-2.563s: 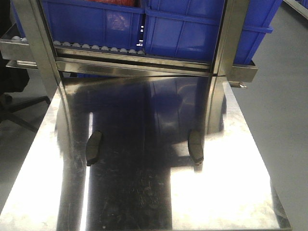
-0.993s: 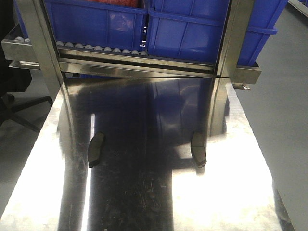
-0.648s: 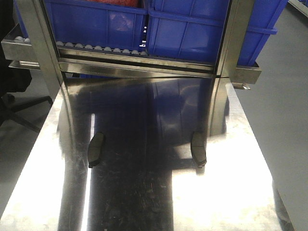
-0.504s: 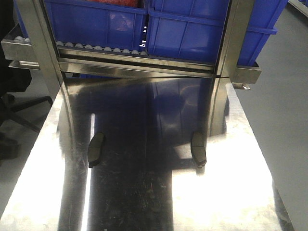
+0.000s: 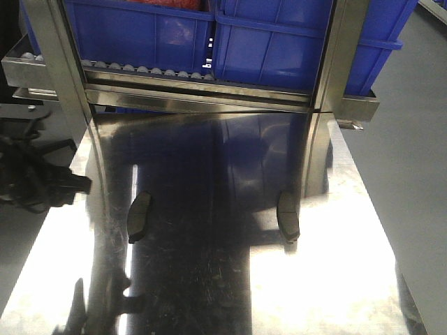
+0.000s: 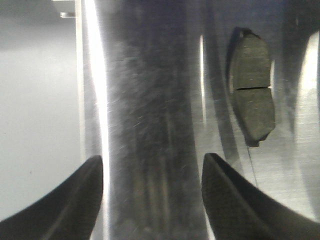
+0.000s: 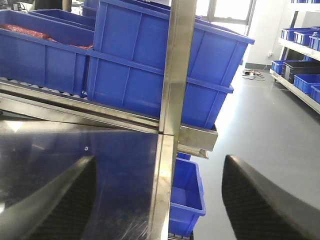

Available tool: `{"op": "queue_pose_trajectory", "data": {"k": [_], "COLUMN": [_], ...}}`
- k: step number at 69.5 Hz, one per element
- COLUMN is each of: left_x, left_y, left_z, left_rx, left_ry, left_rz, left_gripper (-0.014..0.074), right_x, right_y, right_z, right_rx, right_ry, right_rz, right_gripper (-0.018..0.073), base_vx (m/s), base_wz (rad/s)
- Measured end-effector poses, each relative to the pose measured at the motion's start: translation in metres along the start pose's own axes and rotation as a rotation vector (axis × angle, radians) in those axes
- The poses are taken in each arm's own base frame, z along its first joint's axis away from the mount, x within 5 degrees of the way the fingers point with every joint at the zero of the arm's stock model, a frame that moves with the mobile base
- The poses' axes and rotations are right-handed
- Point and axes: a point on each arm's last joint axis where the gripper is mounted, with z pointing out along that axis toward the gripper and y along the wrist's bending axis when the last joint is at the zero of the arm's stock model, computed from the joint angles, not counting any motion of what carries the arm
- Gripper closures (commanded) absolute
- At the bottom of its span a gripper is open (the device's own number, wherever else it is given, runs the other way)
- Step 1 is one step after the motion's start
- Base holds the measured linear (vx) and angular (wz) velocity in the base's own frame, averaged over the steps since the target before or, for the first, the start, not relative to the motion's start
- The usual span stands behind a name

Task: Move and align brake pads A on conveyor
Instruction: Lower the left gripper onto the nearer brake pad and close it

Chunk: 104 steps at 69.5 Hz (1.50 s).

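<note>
Two dark grey brake pads lie apart on the shiny steel tabletop (image 5: 209, 279), one on the left (image 5: 140, 216) and one on the right (image 5: 288, 216). The left wrist view shows the left pad (image 6: 252, 92) with its groove across the middle, ahead and to the right of my left gripper (image 6: 152, 165). That gripper is open and empty above the table's left edge. My left arm (image 5: 38, 183) shows as a dark shape at the left of the front view. My right gripper (image 7: 157, 165) is open and empty over the table's right edge. The conveyor is behind the table.
Blue bins (image 5: 272, 42) stand on a roller rack (image 5: 140, 70) behind the table, between two steel posts (image 5: 335, 56). A smaller blue bin (image 7: 187, 195) sits on the floor beyond the table's right edge. Grey floor lies on both sides.
My left arm has come into the front view from the left edge, with its reflection now on the steel. Both pads have stayed in place.
</note>
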Motion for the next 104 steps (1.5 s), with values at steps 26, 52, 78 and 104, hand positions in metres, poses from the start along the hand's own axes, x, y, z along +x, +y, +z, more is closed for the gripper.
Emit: {"op": "queue_pose_trajectory", "data": {"k": [26,52,78,104], "left_x": [-0.023,-0.042,-0.048,-0.045], "left_y": [-0.06,-0.078,-0.084,-0.085], "left_z": [0.062,0.095,0.119,0.133], "left_rx": [0.03,0.032,0.027,0.019], "left_ry": [0.145,0.197,0.25,0.279], "left_rz": [0.112,0.01,0.0,0.013], "left_gripper": [0.0188,0.0072,0.0061,0.0218], "right_x": [0.0,0.0,0.0,0.0], "right_y": [0.0,0.0,0.0,0.0], "right_z": [0.0,0.0,0.0,0.0], "right_rx": [0.0,0.0,0.0,0.0], "right_ry": [0.0,0.0,0.0,0.0], "right_rz": [0.0,0.0,0.0,0.0], "right_gripper": [0.0052,0.0052,0.0052,0.0052], "base_vx": [0.0,0.0,0.0,0.0], "base_wz": [0.0,0.0,0.0,0.0]}}
